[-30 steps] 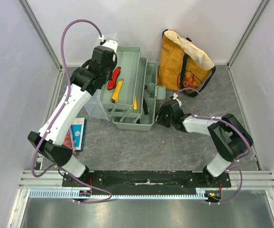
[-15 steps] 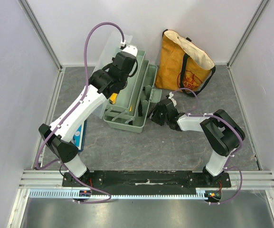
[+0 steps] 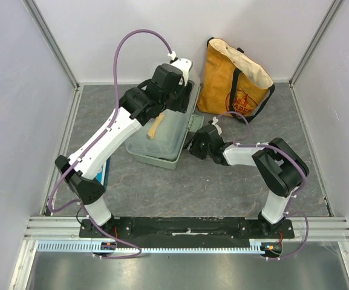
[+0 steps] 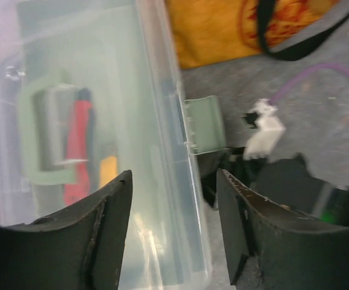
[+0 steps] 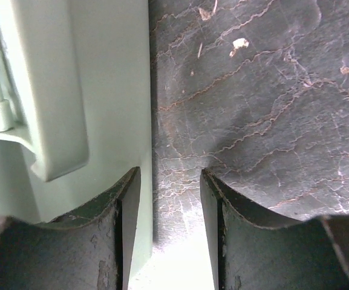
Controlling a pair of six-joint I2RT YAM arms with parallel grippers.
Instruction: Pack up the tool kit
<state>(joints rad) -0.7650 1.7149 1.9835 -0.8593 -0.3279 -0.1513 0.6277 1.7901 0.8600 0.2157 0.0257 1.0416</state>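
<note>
The tool kit (image 3: 156, 145) lies folded shut under its clear lid (image 4: 132, 90). Through the lid show the green handle (image 4: 41, 139), a red-handled tool (image 4: 77, 151) and a yellow one (image 4: 107, 172). My left gripper (image 4: 173, 181) hovers open over the box's far right part (image 3: 173, 90), and the lid's right edge runs between its fingers without being clamped. My right gripper (image 5: 166, 181) is open low beside the box's right wall (image 5: 101, 90), near the green latch (image 5: 47, 90), with only floor between its fingers. From above, the right gripper (image 3: 193, 147) sits at the box's side.
A mustard-yellow tote bag (image 3: 234, 75) stands at the back right, close to the box. A blue packet (image 3: 104, 172) peeks out under my left arm at the left. Pale walls with metal posts enclose the grey floor.
My left arm swung right and the spread trays folded together under the clear lid. The left gripper went from shut to open. The right gripper crept a little left.
</note>
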